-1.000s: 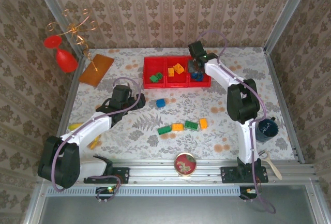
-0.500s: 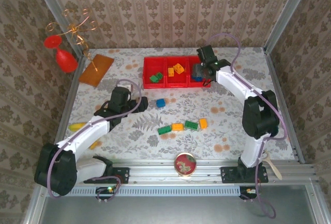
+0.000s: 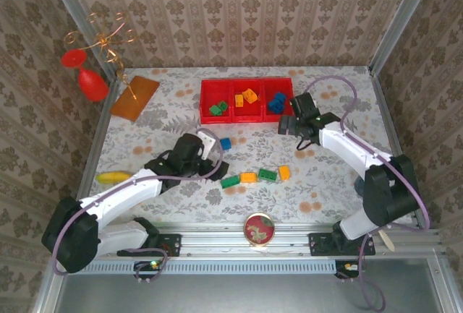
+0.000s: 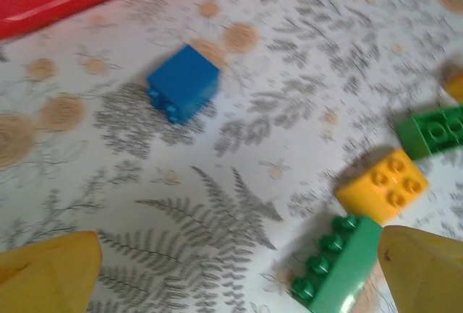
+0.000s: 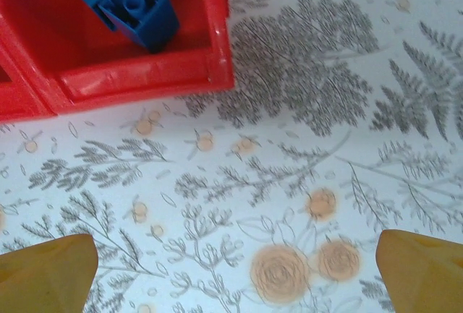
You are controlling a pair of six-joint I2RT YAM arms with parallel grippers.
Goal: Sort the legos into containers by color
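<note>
Hovering left gripper (image 4: 239, 273) wide apart, empty, near blue lego (image 4: 183, 82), right gripper (image 5: 235, 273) likewise, beside containers (image 5: 137, 79)

A tray (image 3: 213, 90) of three bins joined side by side sits at the middle of the worktop's (image 3: 304, 197) far edge, with bricks (image 3: 249, 97) in each bin. Just before its front wall lies a single brick (image 3: 225, 143). Nearer, mid-worktop, a row (image 3: 248, 177) of four more runs left to right. A board (image 3: 135, 96) lies in the far left corner, and a round tin (image 3: 258, 228) at the near edge.
</note>
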